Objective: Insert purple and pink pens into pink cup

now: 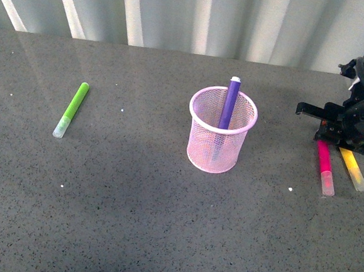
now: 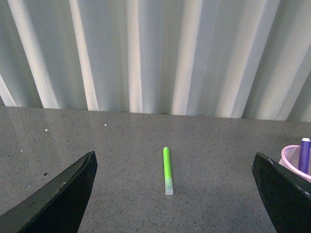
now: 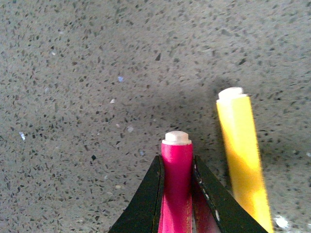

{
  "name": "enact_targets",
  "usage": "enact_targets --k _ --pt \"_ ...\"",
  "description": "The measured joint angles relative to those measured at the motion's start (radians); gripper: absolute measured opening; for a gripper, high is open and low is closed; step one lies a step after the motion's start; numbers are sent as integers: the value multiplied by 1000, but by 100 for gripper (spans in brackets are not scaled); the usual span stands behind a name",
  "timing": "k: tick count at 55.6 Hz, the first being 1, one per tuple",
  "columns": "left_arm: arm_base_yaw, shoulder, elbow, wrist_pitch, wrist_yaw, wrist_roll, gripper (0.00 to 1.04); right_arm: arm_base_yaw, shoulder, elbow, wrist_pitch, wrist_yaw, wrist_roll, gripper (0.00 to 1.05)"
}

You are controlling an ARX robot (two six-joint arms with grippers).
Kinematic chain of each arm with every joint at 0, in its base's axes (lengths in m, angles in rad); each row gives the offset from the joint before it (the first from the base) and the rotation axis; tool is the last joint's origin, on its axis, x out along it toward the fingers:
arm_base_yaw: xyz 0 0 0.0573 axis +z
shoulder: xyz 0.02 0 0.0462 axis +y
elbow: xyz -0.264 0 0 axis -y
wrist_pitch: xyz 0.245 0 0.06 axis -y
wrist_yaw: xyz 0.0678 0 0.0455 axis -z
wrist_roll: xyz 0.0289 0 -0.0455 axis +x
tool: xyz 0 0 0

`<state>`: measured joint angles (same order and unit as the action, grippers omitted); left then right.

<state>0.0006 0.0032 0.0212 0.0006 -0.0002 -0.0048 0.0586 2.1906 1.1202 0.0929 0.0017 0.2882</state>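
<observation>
At the left of my front view the lime-green pen (image 1: 71,109) lies flat on the grey tabletop (image 1: 131,220). My left claw (image 2: 174,154) shows only in its wrist view, spread wide with nothing in it. Mid-frame the pink cup (image 1: 206,152) stands upright, the purple pen (image 1: 229,103) leaning inside it and poking above the rim. At the right edge my right claw (image 3: 177,160) pinches both sides of the pink pen (image 1: 325,165), which lies on the tabletop just beside the yellow pen (image 1: 353,168).
</observation>
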Motion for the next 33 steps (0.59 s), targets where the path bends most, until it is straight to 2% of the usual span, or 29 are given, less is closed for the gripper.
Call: enact_targets --k 6,11,16,23,33 --pt "0 0 0 0 0 0 98 -13 -38 -26 52 10 6 11" --pt "0 0 0 0 0 0 98 -17 -124 -80 235 31 8 11" --pt "0 0 0 0 0 0 98 -5 -239 -139 472 -13 11 11" --pt "0 0 0 0 0 0 98 26 -337 -190 672 -51 -4 11" --pt "0 0 0 0 0 0 98 109 -444 -301 1007 -211 -55 11"
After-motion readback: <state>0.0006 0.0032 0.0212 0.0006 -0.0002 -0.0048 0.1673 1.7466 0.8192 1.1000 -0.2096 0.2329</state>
